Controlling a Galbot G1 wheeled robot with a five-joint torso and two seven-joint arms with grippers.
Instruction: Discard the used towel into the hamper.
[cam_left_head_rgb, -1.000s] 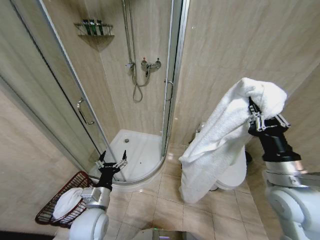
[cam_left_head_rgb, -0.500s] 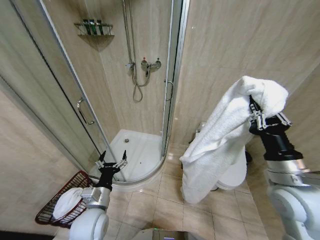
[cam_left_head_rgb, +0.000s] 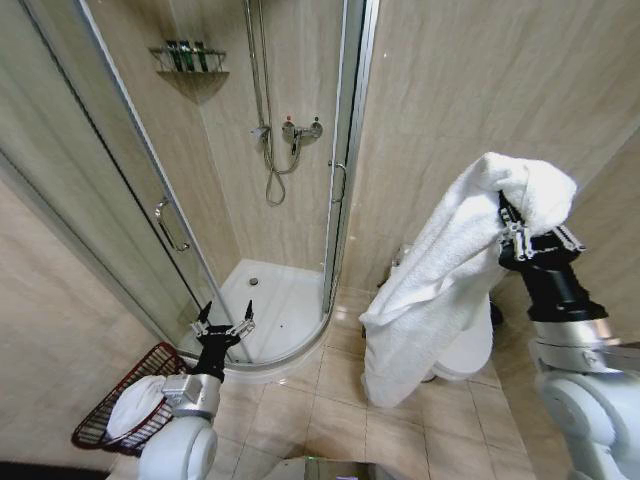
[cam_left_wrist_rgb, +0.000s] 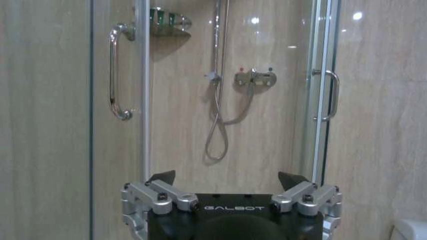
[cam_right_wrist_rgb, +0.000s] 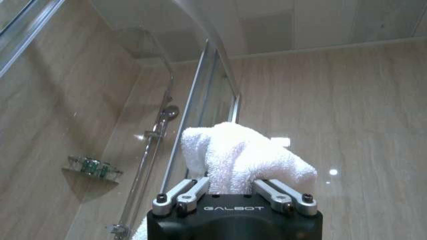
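The right gripper (cam_left_head_rgb: 512, 232) was raised high on the robot's right side, pointing upward, its jaws closed on a bunch of the white towel (cam_left_head_rgb: 440, 285); the towel bulged over the top of the jaws and hung down in a long drape toward the tiled floor (cam_left_head_rgb: 330, 415), covering part of a white toilet (cam_left_head_rgb: 470, 350) behind it; in the right wrist view the towel (cam_right_wrist_rgb: 233, 157) rose as a thick fold from between the clamped jaws of the right gripper (cam_right_wrist_rgb: 230, 187), with the beige wall behind. The left gripper (cam_left_head_rgb: 222, 328) was held low on the robot's left, aimed at the shower stall, its jaws spread wide and holding nothing; the left wrist view showed the same gripper (cam_left_wrist_rgb: 230, 182) wide apart, facing the shower hose (cam_left_wrist_rgb: 217, 115) and the mixer tap (cam_left_wrist_rgb: 255, 77) through the gap between the glass doors. The hamper (cam_left_head_rgb: 100, 415) sat on the floor at the lower left, beside the left arm and against the wall, just outside the shower's curved tray (cam_left_head_rgb: 275, 300); it stood upright, and a bundle of white cloth (cam_left_head_rgb: 135, 403) lay in it; the hamper was well apart from the towel held on the right.
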